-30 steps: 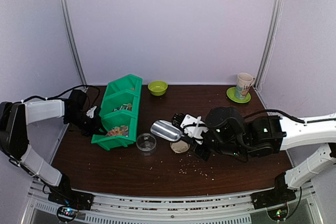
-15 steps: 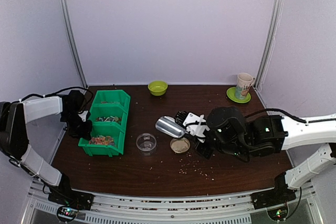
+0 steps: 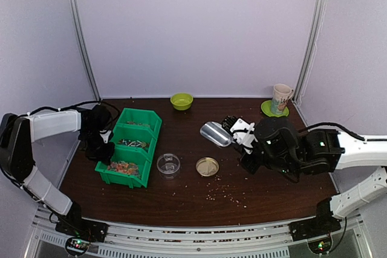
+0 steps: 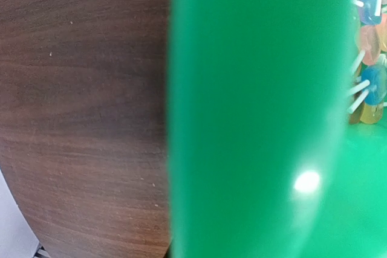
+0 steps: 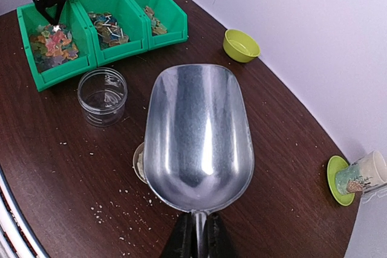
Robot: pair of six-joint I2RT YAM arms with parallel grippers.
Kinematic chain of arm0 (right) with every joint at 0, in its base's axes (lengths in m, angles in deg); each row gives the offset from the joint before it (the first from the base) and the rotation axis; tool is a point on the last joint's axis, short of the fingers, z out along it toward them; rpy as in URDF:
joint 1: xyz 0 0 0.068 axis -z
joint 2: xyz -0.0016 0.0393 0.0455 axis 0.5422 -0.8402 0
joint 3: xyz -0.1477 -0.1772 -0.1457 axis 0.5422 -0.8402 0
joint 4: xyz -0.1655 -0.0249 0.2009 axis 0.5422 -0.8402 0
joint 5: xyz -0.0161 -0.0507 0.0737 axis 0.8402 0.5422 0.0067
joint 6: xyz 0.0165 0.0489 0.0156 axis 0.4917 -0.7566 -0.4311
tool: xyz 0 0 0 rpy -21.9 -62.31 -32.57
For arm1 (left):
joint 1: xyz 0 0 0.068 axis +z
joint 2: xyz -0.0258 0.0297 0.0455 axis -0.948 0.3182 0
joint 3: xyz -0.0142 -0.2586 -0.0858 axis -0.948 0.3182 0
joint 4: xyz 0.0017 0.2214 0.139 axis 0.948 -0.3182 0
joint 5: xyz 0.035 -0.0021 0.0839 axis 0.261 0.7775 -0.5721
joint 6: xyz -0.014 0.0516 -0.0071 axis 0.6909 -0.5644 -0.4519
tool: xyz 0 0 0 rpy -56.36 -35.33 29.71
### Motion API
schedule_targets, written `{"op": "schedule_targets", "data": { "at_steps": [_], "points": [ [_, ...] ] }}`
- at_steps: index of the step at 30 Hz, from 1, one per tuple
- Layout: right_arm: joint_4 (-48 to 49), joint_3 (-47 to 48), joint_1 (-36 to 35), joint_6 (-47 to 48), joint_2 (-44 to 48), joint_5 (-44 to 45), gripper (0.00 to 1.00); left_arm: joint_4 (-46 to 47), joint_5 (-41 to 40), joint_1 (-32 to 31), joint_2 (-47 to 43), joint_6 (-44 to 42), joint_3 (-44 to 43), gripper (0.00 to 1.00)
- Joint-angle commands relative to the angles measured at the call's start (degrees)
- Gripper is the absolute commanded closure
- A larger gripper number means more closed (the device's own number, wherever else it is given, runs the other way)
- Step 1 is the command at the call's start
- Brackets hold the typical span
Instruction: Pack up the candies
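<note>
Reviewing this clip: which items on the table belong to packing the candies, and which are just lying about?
Part of the job: candies in the green bin; clear jar; round lid beside it; metal scoop, held in the right pincer.

Just lying about: lime bowl; cup on its green saucer; crumbs.

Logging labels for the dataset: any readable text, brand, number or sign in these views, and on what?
None readable.
The pale printed cup carries a coloured pattern, too small and blurred to read.
The green three-compartment plastic bin and the silver metal scoop show no markings.
</note>
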Motion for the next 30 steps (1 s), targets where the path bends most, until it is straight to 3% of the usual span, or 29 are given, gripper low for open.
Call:
{"op": "schedule_targets", "data": {
  "at_steps": [1,9,16,30],
  "points": [
    [0.1,-2.6,0.5,-2.0,3.9,2.4,1.00,2.1,-2.5,-2.7,-3.1,6.5,-0.6,1.00],
    [0.7,-4.4,0.6,-2.1,7.0,2.9,1.00,3.9,-9.6,-13.9,0.4,16.7,-0.8,1.00],
    [1.0,-5.2,0.6,-2.6,9.0,1.9,1.00,5.9,-10.4,-20.8,4.9,22.8,-3.9,1.00],
    [0.1,-5.3,0.6,-2.9,8.4,1.4,1.00,6.9,-7.5,-33.1,21.3,25.7,-21.0,1.00]
  ]
}}
